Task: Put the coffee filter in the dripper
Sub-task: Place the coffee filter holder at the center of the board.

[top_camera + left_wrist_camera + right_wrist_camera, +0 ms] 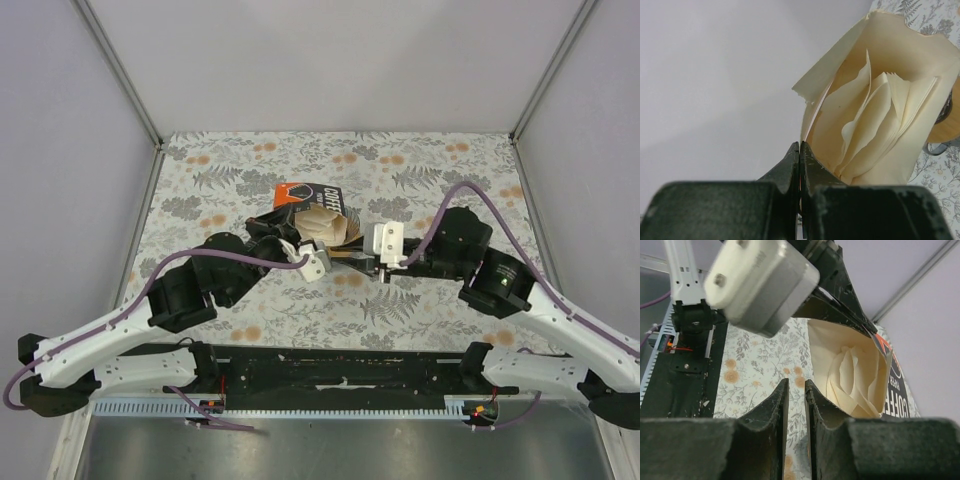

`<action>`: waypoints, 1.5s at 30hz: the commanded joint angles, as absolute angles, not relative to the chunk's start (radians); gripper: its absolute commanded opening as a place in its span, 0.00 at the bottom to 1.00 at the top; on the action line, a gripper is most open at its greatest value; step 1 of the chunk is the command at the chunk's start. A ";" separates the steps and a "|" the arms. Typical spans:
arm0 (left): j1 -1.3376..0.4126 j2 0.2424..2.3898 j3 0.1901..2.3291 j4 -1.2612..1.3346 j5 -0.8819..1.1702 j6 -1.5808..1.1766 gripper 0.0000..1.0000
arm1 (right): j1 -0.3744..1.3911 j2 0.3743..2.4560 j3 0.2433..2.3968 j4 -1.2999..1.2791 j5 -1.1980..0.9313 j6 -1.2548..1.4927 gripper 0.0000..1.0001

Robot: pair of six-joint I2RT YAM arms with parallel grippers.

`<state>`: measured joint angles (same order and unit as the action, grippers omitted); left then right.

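The filters (875,125) sit stacked in the carton (837,75), its wall clamped by the left gripper (799,150); the right gripper (796,387) hovers, jaws slightly apart and empty — a pinch could drag out several sheets, or crumple one

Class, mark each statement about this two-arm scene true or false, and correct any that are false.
1. The left gripper has its jaws shut on an edge of the carton. True.
2. The right gripper holds a filter. False: its jaws stand slightly apart with nothing between them.
3. The carton is closed. False: it is open, and the filters show inside it.
4. The tablecloth has a leaf and flower print. True.
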<state>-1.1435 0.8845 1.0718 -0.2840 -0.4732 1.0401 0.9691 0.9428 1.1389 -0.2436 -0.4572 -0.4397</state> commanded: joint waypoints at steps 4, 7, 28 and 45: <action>-1.155 0.859 1.083 -0.189 -0.509 1.089 0.02 | 1.009 1.057 1.278 -0.385 -0.218 -0.471 0.20; -1.155 0.854 1.077 -0.189 -0.505 1.092 0.02 | 1.009 1.071 1.293 -0.380 -0.128 -0.468 0.19; -1.158 0.859 1.123 -0.242 -0.495 1.025 0.02 | 1.009 1.111 1.322 -0.488 -0.092 -0.635 0.29; -1.157 0.877 1.161 -0.261 -0.463 0.976 0.02 | 1.054 1.221 1.387 -0.505 0.147 -0.756 0.38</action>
<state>-1.1469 0.8677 1.1042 -0.3035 -0.4965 1.0309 1.0298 1.1767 1.3647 -0.5095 0.0128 -0.6834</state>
